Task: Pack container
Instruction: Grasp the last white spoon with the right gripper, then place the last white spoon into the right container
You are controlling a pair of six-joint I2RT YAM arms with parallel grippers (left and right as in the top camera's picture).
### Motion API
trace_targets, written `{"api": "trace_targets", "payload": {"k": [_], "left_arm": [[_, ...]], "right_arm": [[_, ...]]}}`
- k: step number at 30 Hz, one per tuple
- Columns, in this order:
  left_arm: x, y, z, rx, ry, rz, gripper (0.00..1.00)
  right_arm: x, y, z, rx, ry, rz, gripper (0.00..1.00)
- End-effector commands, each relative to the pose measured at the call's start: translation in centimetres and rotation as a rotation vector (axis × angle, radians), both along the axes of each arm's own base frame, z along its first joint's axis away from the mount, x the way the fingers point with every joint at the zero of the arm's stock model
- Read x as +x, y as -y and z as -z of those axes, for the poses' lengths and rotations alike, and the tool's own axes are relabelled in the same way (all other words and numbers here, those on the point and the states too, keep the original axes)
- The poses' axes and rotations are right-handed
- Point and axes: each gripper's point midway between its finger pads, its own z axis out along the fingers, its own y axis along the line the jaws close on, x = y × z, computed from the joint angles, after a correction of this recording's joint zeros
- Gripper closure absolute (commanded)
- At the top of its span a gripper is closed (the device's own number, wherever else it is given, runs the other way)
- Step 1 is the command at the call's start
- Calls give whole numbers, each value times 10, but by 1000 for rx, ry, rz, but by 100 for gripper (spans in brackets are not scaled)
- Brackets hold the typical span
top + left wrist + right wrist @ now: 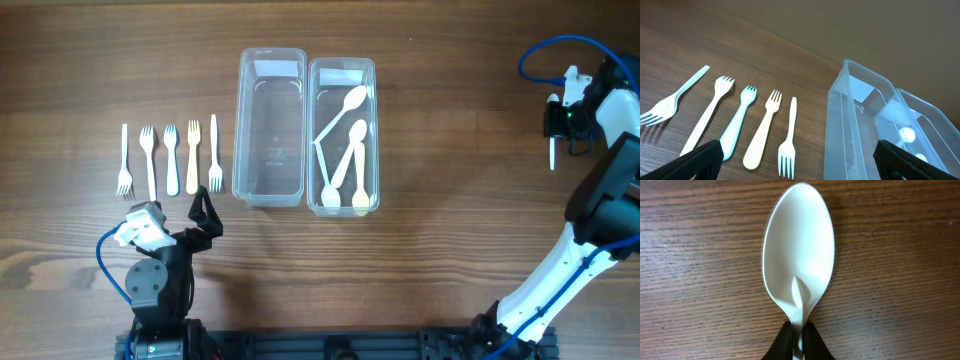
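As right fingers (781, 344) pinch its handle, spoon (799, 250) protrudes.

— What colours are the arms?
— The left arm (160, 285) is dark grey and black; the right arm (540, 290) has white links with black joints.
— Any cables?
— A blue cable (101, 258) loops near each wrist. The fingers (700, 159) are black.

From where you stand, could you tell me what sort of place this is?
Probably a robot test bench, not a kitchen: a wooden table, five forks lined up beside two clear containers, and a spoon in the right gripper.
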Motion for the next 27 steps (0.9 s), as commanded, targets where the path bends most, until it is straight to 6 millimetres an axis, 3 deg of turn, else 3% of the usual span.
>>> {"api": "trace_targets", "payload": {"k": [1, 3, 10, 14, 16, 18, 21, 27], "left_arm": [[0, -1, 3, -14, -4, -9, 0], [0, -1, 3, -14, -4, -9, 0], [0, -1, 3, -14, -4, -9, 0], [0, -1, 3, -14, -4, -9, 0], [0, -1, 3, -14, -4, -9, 0], [0, -1, 3, -14, -4, -9, 0], [0, -1, 3, -14, -4, -9, 0], [0, -1, 3, -14, -4, -9, 0]], "right_arm": [[3, -10, 11, 80, 3, 90, 96], [11, -16, -5, 118, 50, 104, 96], [42, -62, -111, 248, 296, 73, 96], [39, -125, -177, 329, 370, 5, 96], [34, -164, -197, 357, 369, -35, 96], [28, -202, -204, 380, 347, -93, 96], [15, -272, -197, 414, 268, -223, 96], [-6, -359, -175, 381, 188, -350, 96]]}}
